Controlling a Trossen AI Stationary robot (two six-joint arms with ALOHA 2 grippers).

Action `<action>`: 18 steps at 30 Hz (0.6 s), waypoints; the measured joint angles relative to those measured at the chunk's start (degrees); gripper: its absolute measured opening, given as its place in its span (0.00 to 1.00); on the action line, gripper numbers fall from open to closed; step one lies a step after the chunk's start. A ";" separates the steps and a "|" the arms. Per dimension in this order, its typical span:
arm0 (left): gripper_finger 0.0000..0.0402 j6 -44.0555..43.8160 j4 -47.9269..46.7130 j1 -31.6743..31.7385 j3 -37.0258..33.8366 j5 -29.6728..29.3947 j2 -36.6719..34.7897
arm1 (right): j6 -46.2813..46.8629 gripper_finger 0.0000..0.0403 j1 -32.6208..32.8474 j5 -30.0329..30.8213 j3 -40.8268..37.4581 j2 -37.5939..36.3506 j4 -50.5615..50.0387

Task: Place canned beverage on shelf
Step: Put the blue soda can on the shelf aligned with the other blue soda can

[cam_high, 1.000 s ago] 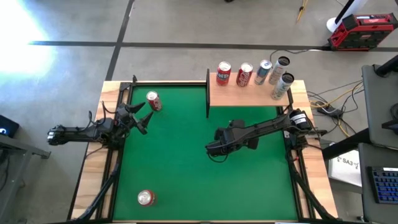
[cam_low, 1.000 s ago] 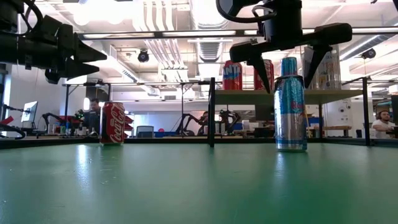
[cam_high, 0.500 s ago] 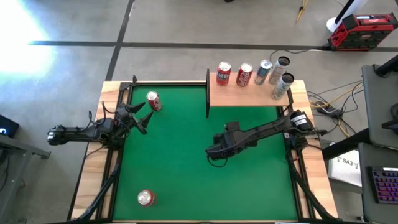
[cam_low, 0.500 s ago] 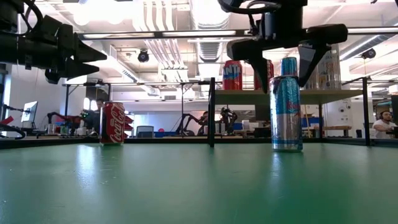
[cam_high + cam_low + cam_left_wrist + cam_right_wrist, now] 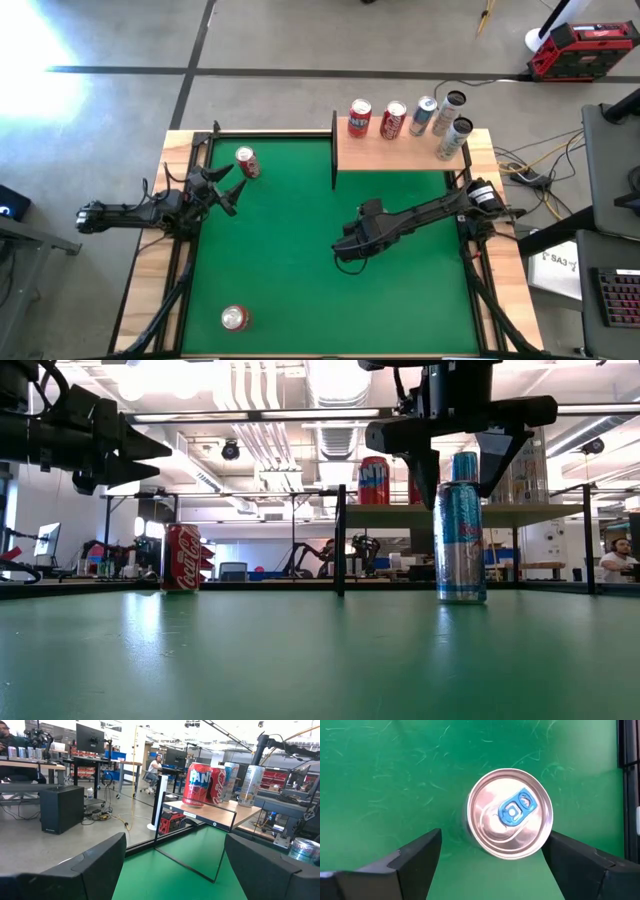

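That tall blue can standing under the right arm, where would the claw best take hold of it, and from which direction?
Probably from straight above, closing on the round side wall just below the rim. The blue can stands upright on the green felt with open space around it, and the right claw hangs open directly over its top, one finger on either side. The smooth straight sides suit a squeeze across the can's width.

Even overhead lighting, bright overall. High view: blown-out glare patch on the floor, upper left of frame. Low view: ceiling strip lights (image 5: 250, 412) backlight the scene, arms read as silhouettes; green felt (image 5: 300, 660) in the foreground is soft with a pale sheen. Wrist views: near fingers blurred, left wrist background overexposed at top.
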 joint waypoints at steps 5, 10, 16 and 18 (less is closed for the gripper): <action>0.81 0.00 0.00 0.00 0.00 0.01 -0.02 | 1.01 0.81 0.44 -0.02 0.00 -0.05 0.05; 0.81 -0.01 0.00 -0.02 0.00 0.01 -0.01 | 0.91 0.81 0.91 -0.02 -0.01 -0.05 -0.18; 0.81 -0.01 0.00 -0.02 0.00 0.01 0.00 | 0.64 0.81 1.30 -0.02 -0.02 -0.07 -0.37; 0.81 -0.02 0.00 0.00 0.00 0.00 0.00 | 0.64 0.81 1.49 -0.05 -0.02 -0.07 -0.41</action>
